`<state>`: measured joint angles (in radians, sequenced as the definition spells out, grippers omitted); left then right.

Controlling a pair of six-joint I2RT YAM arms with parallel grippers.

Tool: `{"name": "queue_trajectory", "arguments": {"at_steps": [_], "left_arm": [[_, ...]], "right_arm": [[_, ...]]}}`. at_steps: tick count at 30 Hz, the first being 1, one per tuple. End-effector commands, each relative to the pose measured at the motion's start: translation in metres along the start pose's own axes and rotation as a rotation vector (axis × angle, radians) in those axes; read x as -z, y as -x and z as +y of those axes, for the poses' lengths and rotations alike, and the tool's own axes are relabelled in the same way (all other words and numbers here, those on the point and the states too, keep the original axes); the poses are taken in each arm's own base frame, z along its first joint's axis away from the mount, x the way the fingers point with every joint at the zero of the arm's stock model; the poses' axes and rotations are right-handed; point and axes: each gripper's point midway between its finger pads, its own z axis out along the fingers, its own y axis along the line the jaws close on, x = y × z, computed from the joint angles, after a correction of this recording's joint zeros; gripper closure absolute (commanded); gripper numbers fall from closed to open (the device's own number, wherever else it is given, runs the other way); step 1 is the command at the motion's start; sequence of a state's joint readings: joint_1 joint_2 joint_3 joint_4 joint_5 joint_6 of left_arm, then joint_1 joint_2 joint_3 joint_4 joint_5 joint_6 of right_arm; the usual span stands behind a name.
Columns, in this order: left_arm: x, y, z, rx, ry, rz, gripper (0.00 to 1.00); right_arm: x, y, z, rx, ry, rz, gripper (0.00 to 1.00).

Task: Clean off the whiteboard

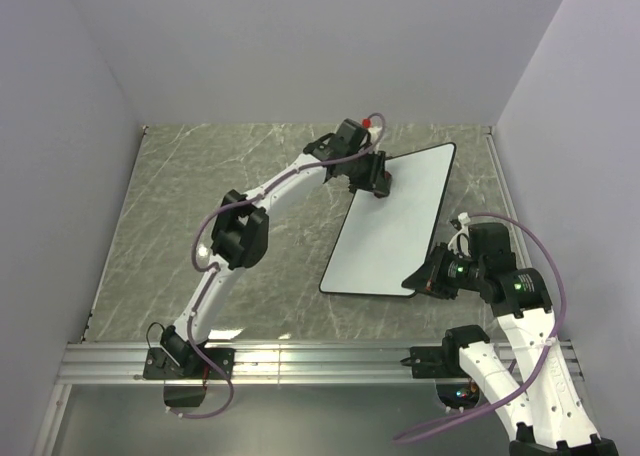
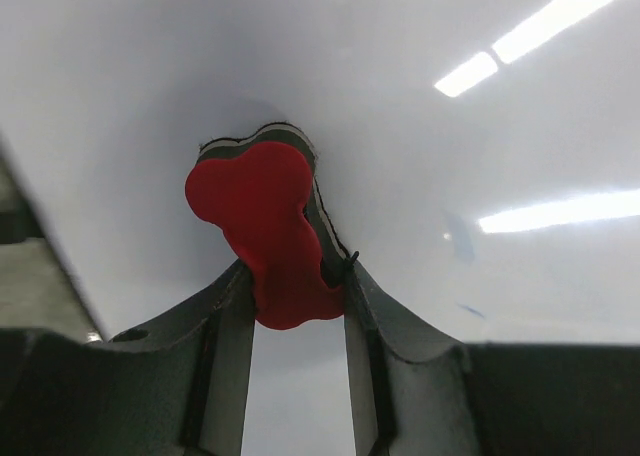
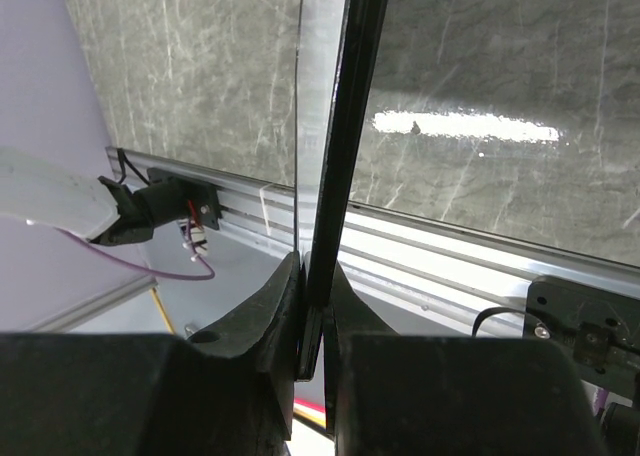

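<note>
Left gripper (image 2: 297, 276) is closed hard on the lower lobe of the red bone-shaped eraser (image 2: 262, 211). The eraser's dark felt side faces the whiteboard (image 1: 398, 221) and appears to touch it. Right gripper (image 3: 313, 311) is pinched shut on the board's thin black rim at its near right corner. The board is held up over the right half of the grey marble table (image 1: 200, 176), turned at an angle, with the left arm reaching over its far end.

The step in hand looks like the wipe itself. 2 faint bluish smudges (image 2: 461, 238) show to the right of the eraser in the left wrist view, so the strokes should go that way. Strokes should overlap, with the felt flat and the pressure even rather than heavy. Only 1 lobe is gripped, so a hard sideways drag could twist the eraser out of the jaws. The right arm should simply brace, so the board neither slides nor pivots under the wipe.
</note>
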<state>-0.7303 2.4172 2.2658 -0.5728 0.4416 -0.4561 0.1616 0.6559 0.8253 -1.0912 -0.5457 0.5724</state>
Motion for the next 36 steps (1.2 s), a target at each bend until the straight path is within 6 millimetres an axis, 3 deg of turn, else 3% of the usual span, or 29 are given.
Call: {"name": "queue_trajectory", "arguments": {"at_steps": [1,3,7,9,10,11,14,19,28,31,34,36], "left_arm": [[-0.033,-0.038,0.054,0.106,0.123,0.102,1.00],[-0.035,-0.037,0.069,0.120,0.141,0.097,1.00],[-0.029,-0.043,0.072,0.115,0.159,0.120,1.00],[-0.020,-0.052,0.060,0.104,0.140,0.141,1.00],[-0.008,-0.046,0.039,0.069,0.118,0.122,1.00],[-0.006,-0.064,0.039,0.070,0.122,0.157,1.00],[0.005,-0.075,-0.004,-0.006,0.044,0.161,1.00],[0.011,-0.059,-0.072,-0.107,-0.132,0.123,1.00],[0.014,-0.025,-0.101,-0.107,-0.271,0.046,1.00],[0.009,-0.010,-0.100,-0.118,-0.236,-0.014,1.00],[-0.006,0.004,-0.074,-0.104,-0.112,-0.069,1.00],[-0.017,0.009,-0.038,-0.047,-0.003,-0.087,1.00]], "right_arm": [[0.000,-0.003,0.022,0.242,0.150,0.029,1.00],[0.000,-0.003,0.022,0.243,0.149,0.029,1.00],[0.000,-0.001,0.021,0.244,0.139,0.022,1.00],[0.000,0.001,0.022,0.245,0.136,0.015,1.00],[-0.001,0.002,0.022,0.242,0.133,0.012,1.00],[-0.001,0.003,0.022,0.243,0.133,0.013,1.00],[-0.002,0.003,0.023,0.242,0.142,0.015,1.00],[-0.005,0.002,0.024,0.241,0.157,0.028,1.00],[-0.003,0.006,0.026,0.248,0.150,0.024,1.00],[-0.004,0.004,0.025,0.243,0.152,0.032,1.00],[-0.004,0.004,0.025,0.241,0.149,0.034,1.00],[-0.003,0.004,0.026,0.244,0.151,0.034,1.00]]}}
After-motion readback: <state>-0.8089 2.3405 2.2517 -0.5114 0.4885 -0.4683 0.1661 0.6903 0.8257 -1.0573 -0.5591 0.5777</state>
